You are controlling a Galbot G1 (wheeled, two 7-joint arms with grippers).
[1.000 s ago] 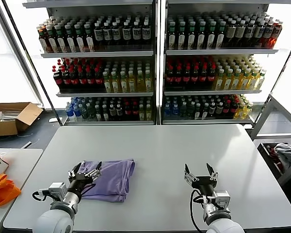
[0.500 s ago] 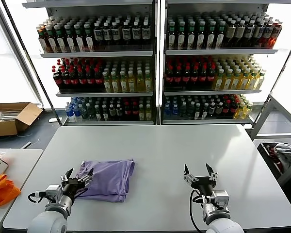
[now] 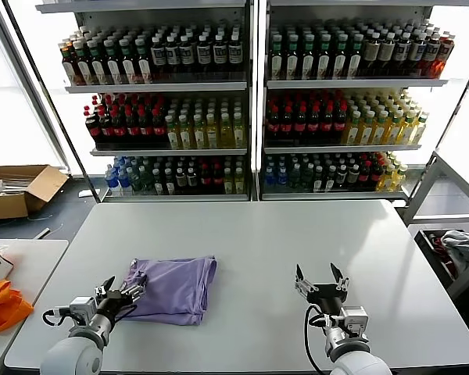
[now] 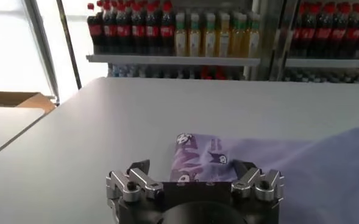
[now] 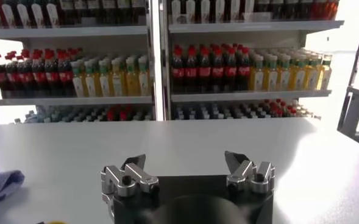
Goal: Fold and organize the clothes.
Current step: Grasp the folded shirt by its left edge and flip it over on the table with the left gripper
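Folded lavender T-shirt [image 3: 175, 287] lying flat on the white surface [image 3: 297, 234], over on the robot's left half and near the front edge, with a bit of dark purple-and-white print peeking out at the corner in the left wrist view. Left tool [image 3: 119, 295] spread wide, gripping nothing, right at the shirt's near-left corner. Right tool [image 3: 321, 279] also wide open and empty, well apart from the shirt over bare surface.

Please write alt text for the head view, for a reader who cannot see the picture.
A folded lavender T-shirt lies on a grey table; the robot's left pincer is open at the shirt's near left edge. The right pincer is open over bare table. Behind stand shelves of bottles.
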